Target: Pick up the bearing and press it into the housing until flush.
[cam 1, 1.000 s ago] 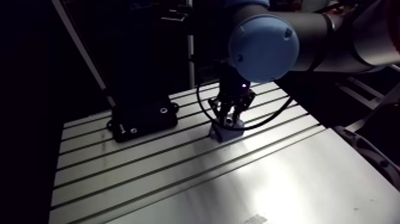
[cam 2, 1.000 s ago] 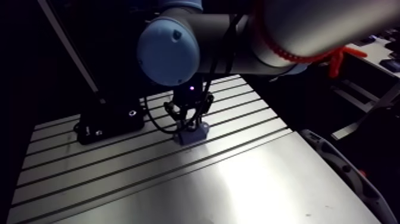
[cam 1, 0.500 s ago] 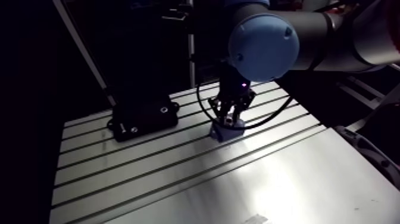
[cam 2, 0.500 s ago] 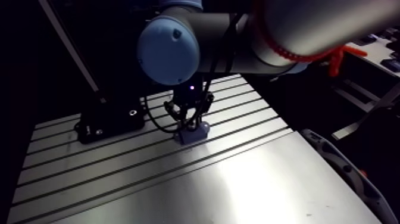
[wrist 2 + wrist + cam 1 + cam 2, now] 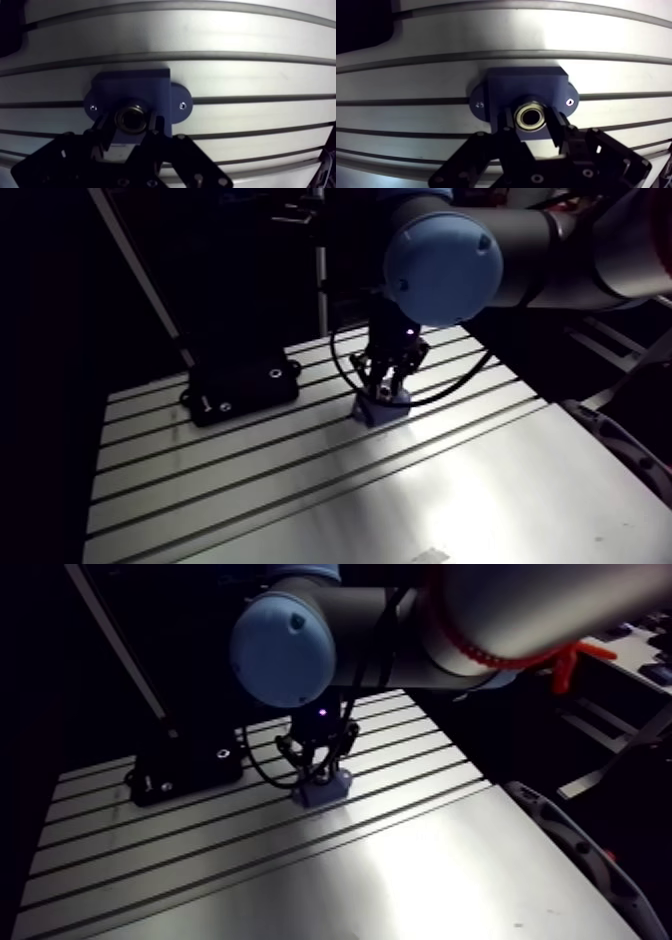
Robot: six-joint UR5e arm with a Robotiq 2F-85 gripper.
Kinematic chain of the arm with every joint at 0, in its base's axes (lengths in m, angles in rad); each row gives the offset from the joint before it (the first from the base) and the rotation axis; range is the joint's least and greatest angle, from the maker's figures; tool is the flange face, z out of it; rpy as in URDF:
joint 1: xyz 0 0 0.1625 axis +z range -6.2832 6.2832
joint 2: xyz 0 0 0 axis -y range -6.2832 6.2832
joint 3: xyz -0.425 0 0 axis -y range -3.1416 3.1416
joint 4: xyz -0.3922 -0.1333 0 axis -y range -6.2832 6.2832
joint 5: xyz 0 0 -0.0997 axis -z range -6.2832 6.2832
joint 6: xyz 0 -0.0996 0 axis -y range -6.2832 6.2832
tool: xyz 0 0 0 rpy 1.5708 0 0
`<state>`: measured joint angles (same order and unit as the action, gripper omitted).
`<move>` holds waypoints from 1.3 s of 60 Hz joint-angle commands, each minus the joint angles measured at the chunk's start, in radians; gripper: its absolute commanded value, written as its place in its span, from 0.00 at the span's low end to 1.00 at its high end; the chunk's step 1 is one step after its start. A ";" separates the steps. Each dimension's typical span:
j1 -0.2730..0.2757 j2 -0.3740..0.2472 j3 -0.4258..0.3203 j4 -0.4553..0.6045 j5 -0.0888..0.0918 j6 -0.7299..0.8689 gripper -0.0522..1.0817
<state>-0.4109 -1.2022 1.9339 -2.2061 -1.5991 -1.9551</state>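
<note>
Bearing (image 5: 531, 116) in the tight, narrow grasp of the gripper (image 5: 531, 120), at the blue housing (image 5: 526, 87).

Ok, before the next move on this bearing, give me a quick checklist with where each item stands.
1. Grip: gripper shut on the bearing, a finger on each side: ok.
2. Alignment: bearing sits over the middle of the blue housing: ok.
3. Bearing flush with the housing face: cannot tell.
4. Housing rests on the slotted table: ok.
5. Black fixture stands apart from the housing, clear of the gripper: ok.
</note>
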 commanded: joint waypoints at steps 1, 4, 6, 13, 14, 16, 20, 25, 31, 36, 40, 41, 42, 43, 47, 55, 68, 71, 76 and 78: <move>0.000 0.000 0.003 0.001 0.000 0.000 0.66; 0.000 0.000 0.004 0.001 0.000 0.000 0.66; 0.001 0.002 0.004 0.001 0.000 0.000 0.66; 0.000 0.000 0.006 -0.001 0.000 0.000 0.66; 0.000 0.000 0.006 -0.001 0.000 0.000 0.66; 0.001 0.000 0.005 -0.001 0.000 0.000 0.66; 0.000 0.002 0.004 -0.002 0.000 0.000 0.66; 0.000 0.004 0.003 -0.002 0.000 0.000 0.66; 0.000 0.004 0.003 -0.002 -0.001 0.000 0.66; 0.000 0.005 0.000 -0.002 0.000 0.000 0.66; 0.000 0.005 0.000 -0.002 0.000 0.000 0.66; 0.000 0.005 0.000 -0.002 0.000 0.000 0.66; 0.000 0.005 0.000 -0.002 0.000 0.000 0.66; 0.000 0.005 0.000 -0.002 0.000 0.000 0.66; 0.000 0.005 0.000 -0.002 0.000 0.000 0.66; 0.000 0.009 0.003 -0.004 -0.001 0.000 0.66; 0.000 0.011 0.003 -0.004 -0.002 0.000 0.66; 0.000 0.011 0.002 -0.004 -0.002 -0.001 0.66; 0.000 0.011 0.001 -0.004 -0.002 -0.002 0.66; 0.000 0.011 0.001 -0.004 -0.002 -0.002 0.66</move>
<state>-0.4110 -1.1919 1.9359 -2.2097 -1.6006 -1.9557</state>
